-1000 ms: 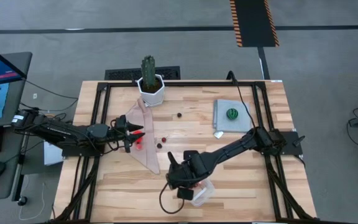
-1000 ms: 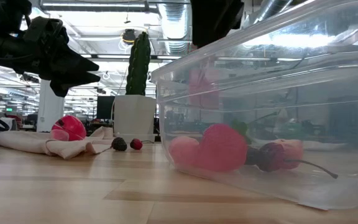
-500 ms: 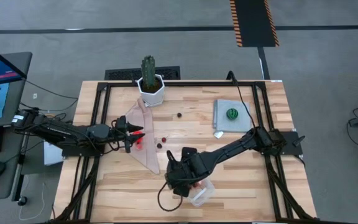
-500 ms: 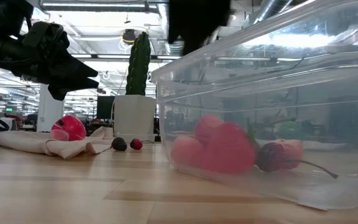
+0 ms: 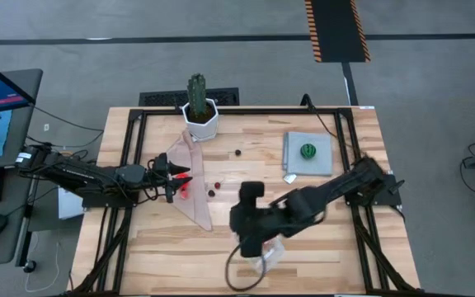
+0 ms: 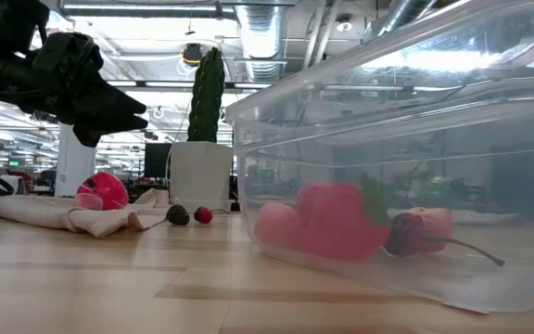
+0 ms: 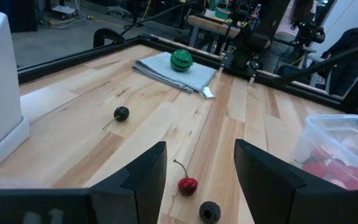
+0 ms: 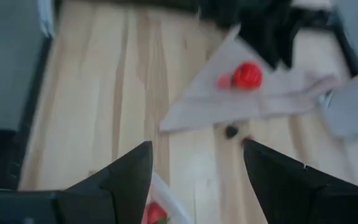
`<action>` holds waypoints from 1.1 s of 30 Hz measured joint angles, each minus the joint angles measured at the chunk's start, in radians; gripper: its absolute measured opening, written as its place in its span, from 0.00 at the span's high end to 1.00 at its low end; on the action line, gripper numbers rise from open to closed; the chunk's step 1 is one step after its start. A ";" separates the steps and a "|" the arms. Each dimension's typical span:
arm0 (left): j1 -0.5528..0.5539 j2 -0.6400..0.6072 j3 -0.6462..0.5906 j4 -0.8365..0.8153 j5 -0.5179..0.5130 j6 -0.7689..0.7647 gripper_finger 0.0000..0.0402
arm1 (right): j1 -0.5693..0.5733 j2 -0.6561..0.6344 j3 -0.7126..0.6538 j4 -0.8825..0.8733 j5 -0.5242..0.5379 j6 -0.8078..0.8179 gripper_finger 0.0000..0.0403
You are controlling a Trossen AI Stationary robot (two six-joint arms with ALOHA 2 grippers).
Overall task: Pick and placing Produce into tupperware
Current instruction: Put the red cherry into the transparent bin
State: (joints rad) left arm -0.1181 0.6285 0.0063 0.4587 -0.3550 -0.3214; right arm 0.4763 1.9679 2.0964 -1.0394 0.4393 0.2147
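The clear tupperware (image 6: 406,158) sits near the table's near edge (image 5: 269,254) and holds red and pink pieces and a dark cherry (image 6: 404,234). My right gripper (image 8: 194,168) is open and empty, high above the table just left of the tupperware (image 5: 251,233). My left gripper (image 7: 197,174) is open, hovering over a beige cloth (image 5: 190,194) at the table's left. A red tomato-like piece (image 6: 102,190) lies on that cloth. A red cherry (image 7: 188,185) and dark berries (image 7: 209,211) (image 7: 122,113) lie on the wood. The green striped ball (image 7: 181,60) rests on a grey mat.
A tall green cactus in a white pot (image 5: 199,107) stands at the far edge, behind the cloth. The grey mat (image 5: 308,153) lies far right. Bare wood stretches between the cloth and the mat. A black frame rims the table (image 5: 130,157).
A red piece has dropped into the tupperware and settled on the pieces inside. My right gripper has risen from just over the tupperware, up out of the low view, and drawn slightly toward the far edge.
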 joint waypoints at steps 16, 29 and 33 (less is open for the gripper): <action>0.000 0.000 0.000 0.009 -0.008 -0.029 0.56 | -0.014 -0.711 -0.920 0.766 -0.147 -0.146 0.32; 0.000 0.000 0.000 0.009 -0.129 -0.021 0.56 | -0.008 -1.081 -1.496 1.194 -0.076 -0.161 0.32; 0.000 0.000 0.000 -0.010 -0.127 -0.031 0.56 | -0.014 -1.128 -1.599 1.273 -0.016 -0.144 0.32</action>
State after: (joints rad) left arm -0.1181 0.6285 0.0067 0.4488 -0.4820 -0.3521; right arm 0.4625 0.8397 0.4973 0.2332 0.4232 0.0704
